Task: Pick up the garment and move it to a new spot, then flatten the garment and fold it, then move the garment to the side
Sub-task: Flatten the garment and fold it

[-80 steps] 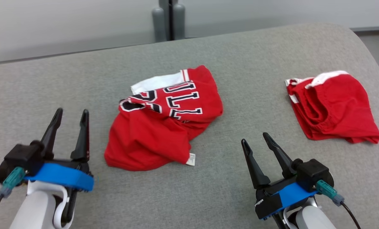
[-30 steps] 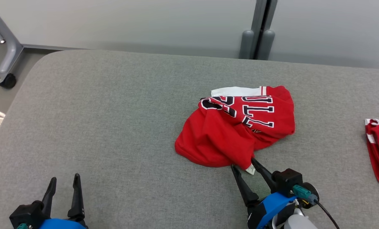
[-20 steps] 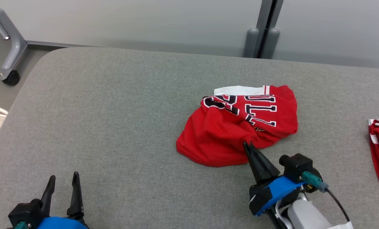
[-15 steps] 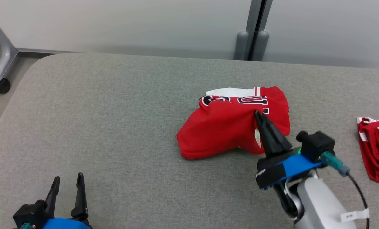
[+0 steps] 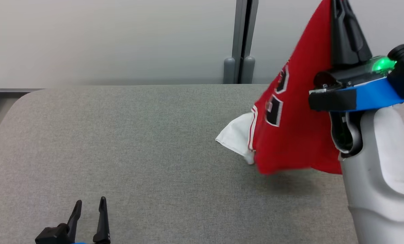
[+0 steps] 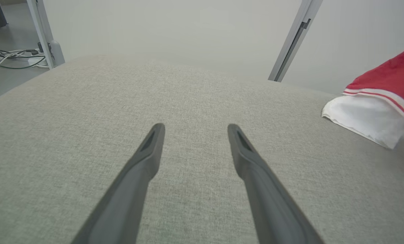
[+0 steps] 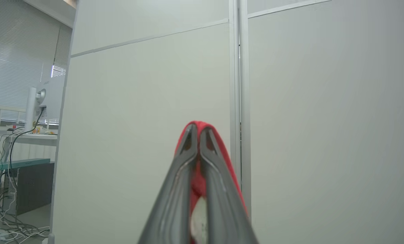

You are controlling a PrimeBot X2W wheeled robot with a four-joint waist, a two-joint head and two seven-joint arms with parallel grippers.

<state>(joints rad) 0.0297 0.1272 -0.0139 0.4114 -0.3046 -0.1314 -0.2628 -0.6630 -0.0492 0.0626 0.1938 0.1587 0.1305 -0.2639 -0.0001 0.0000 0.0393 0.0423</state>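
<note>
Here the right hand (image 7: 197, 134), clamped on the red garment (image 5: 290, 135), hangs it long-axis upright over the bench's (image 5: 120, 135) right side, white end touching the bench, black lettering too creased to read, while the left hand (image 6: 193, 127) stands apart near the front edge.

Garment (image 5: 290, 142) at right, over table (image 5: 120, 152)

The top of the garment (image 5: 290, 135) and the tips of the right gripper (image 5: 339, 6) were cut off by the head view's top edge. The forearm (image 5: 374, 162) hid the garment's right side. Its lettering was blurred and unreadable. The left gripper (image 5: 90, 201) was cut off at its base.
</note>
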